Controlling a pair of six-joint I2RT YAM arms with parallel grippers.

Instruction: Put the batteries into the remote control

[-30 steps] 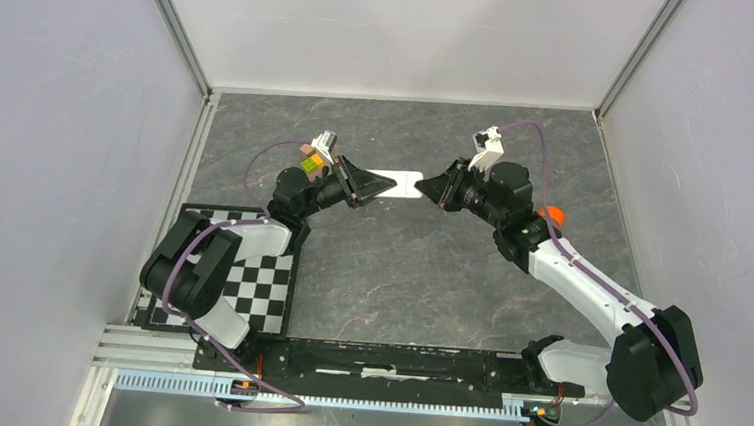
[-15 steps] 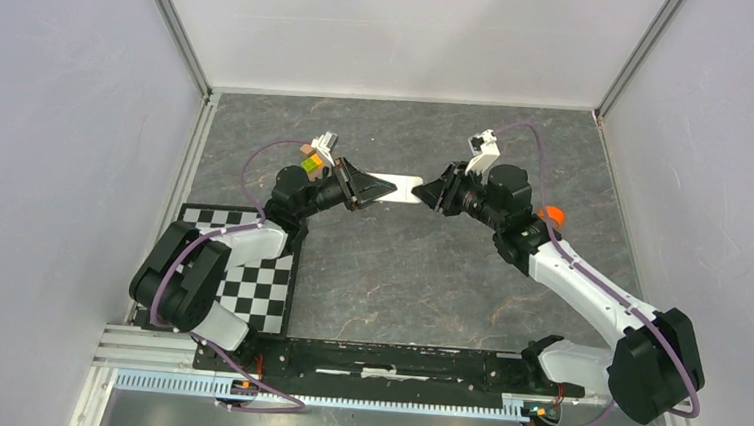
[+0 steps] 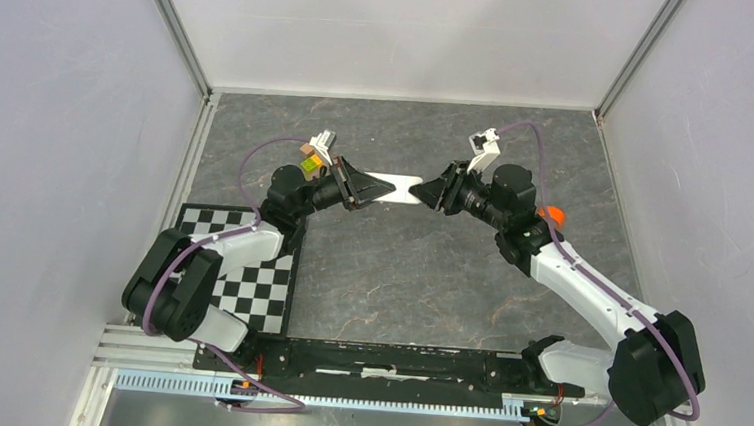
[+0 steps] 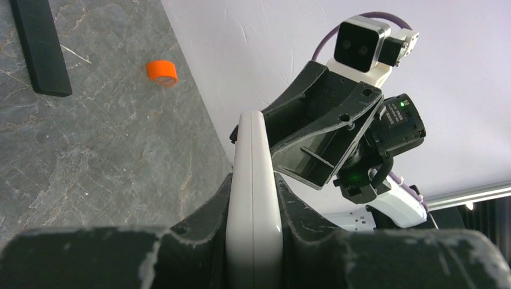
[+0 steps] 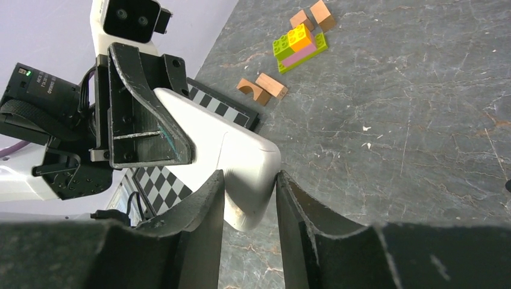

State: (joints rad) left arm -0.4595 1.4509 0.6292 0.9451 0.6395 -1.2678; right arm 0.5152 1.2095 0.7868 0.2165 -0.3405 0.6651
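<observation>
Both arms share the remote control [image 3: 404,189], long axis left-right: left jaws pinch one end, right jaws are opening around the other.

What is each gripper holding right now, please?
Left gripper: closed on the remote control.
Right gripper: opening around the remote control's other end.

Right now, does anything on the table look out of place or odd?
The remote is held off the table, the left end effector gripping one end and the right end effector opening around the other. No batteries show in any view, odd for a loading task.
</observation>
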